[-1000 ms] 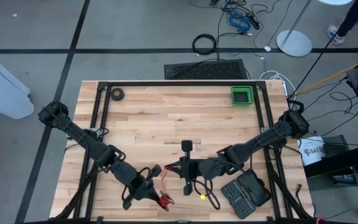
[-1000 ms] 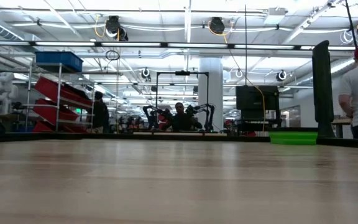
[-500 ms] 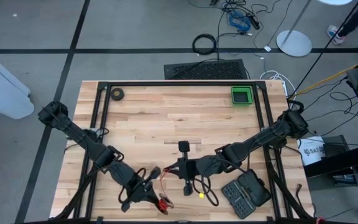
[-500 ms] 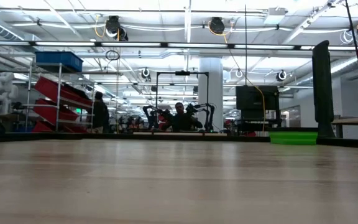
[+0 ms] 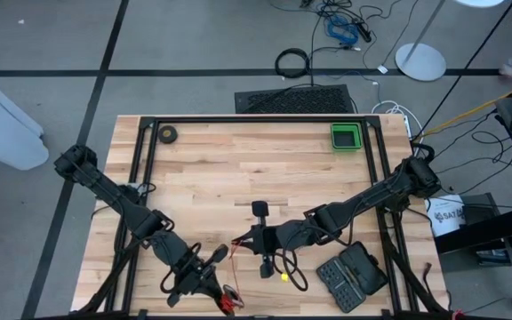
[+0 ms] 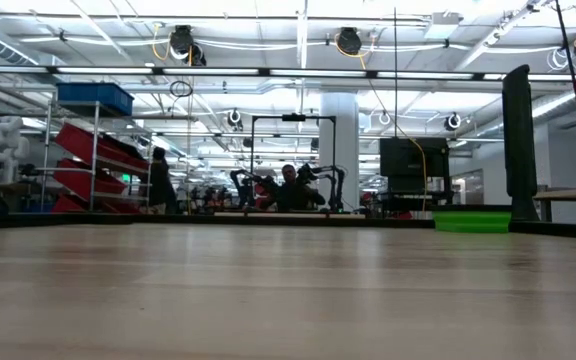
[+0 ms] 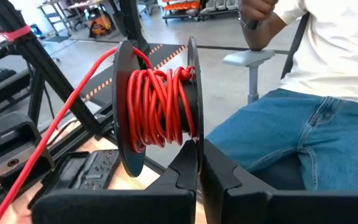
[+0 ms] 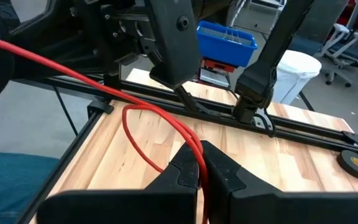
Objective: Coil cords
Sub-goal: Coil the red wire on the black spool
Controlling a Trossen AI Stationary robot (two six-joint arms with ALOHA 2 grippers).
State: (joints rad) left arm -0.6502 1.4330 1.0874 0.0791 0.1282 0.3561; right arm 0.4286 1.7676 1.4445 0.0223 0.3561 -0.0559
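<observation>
The cords are a thin red wire (image 7: 61, 112) wound on a black spool (image 7: 157, 112). In the high view the spool (image 5: 229, 304) hangs at the table's near edge, and my left gripper (image 5: 223, 293) is shut on it. From there the wire (image 5: 232, 253) runs up to my right gripper (image 5: 238, 242), which is shut on it and stands above the table's near middle, pointing toward the left edge. Between the two grippers the wire runs nearly straight. Neither gripper shows in the low view. My left gripper (image 7: 196, 146) pinches the rim of one spool flange (image 7: 191, 130) between its two fingers. It points roughly level toward the near edge. The spool is lifted clear with its flanges on edge, and the wire leaves it off one side. My right gripper (image 8: 201, 152) pinches a single strand of the red wire (image 8: 194, 144) between its two fingers, coming roughly level from the table's right. The wire is clear of the table and curves away slack beyond the fingers.
A thick black cable loop (image 5: 293, 277) and a black case (image 5: 352, 274) lie at the near right under my right arm. A green tray (image 5: 346, 136) and a tape roll (image 5: 168, 134) sit at the far edge. A seated person's legs (image 7: 291, 137) are just past the near edge.
My left gripper has turned and swung the spool a little toward the table's near edge, still shut on it. My right gripper has turned slightly and keeps its hold on the wire.
</observation>
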